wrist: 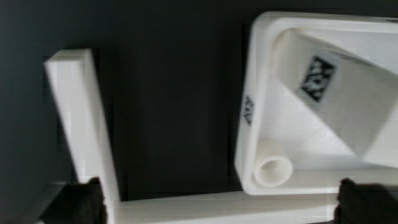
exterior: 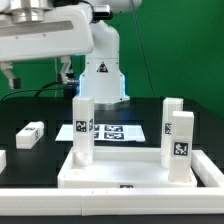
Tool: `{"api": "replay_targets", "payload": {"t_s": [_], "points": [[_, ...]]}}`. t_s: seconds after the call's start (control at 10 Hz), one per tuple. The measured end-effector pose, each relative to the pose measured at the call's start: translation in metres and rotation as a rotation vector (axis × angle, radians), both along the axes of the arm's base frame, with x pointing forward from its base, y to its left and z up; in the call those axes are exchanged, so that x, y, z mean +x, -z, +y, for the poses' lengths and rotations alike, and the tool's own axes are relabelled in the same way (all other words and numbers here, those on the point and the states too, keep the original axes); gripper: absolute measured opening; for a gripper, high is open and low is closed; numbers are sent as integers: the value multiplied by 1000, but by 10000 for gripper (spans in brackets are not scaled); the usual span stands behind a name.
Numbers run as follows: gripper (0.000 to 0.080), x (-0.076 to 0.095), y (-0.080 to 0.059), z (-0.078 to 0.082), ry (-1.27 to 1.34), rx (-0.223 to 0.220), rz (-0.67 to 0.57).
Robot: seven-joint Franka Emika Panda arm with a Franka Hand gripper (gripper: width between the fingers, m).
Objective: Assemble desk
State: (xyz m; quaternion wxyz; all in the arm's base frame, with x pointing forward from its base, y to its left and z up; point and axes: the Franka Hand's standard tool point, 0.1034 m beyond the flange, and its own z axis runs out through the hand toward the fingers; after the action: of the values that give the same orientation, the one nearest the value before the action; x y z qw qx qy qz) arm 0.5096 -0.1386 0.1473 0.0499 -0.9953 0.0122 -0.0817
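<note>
Desk top [exterior: 120, 170] lies flat on the black bench [exterior: 40, 155], in the near centre of the exterior view, white, with a raised rim. Three legs stand upright on it. One leg [exterior: 82, 128] rises at the corner toward the exterior view's left, tag on its near face. Two more stand toward the exterior view's right: a nearer leg [exterior: 180, 146] with a tag on its front, and a farther leg [exterior: 173, 117] just behind it, partly covered by the nearer one. A fourth leg [exterior: 31, 134] lies on its side on the bench, well apart from the top, toward the exterior view's left, tag visible at one end.

Behind the desk top the marker board [exterior: 112, 131] lies flat on the bench, partly screened by the standing leg.

Wrist view: a tagged leg [wrist: 329, 95] seen close and obliquely, with a round empty socket in the desk top's corner near it. Beside it a thin white upright edge [wrist: 80, 120], which part I cannot tell. Dark bench shows between them.

Arm body fills the upper part of the exterior view; the gripper [exterior: 40, 76] hangs high toward the exterior view's left, above the bench and clear of every part. Fingers [wrist: 79, 200] stand wide apart, dark tips at either side of the wrist view, holding nothing.

Green backdrop [exterior: 180, 50] behind.
</note>
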Motion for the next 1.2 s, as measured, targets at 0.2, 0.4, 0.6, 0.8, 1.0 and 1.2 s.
{"api": "replay_targets", "payload": {"t_s": [0.2, 0.4, 0.6, 0.8, 1.0, 1.2], "points": [[649, -1, 1, 3, -2, 7, 16], [649, -6, 5, 7, 7, 30, 90], [649, -11, 20, -13, 12, 60, 271], [649, -31, 42, -42, 31, 89, 407], [649, -43, 58, -52, 47, 123, 502], [649, -47, 57, -47, 30, 142, 614]]}}
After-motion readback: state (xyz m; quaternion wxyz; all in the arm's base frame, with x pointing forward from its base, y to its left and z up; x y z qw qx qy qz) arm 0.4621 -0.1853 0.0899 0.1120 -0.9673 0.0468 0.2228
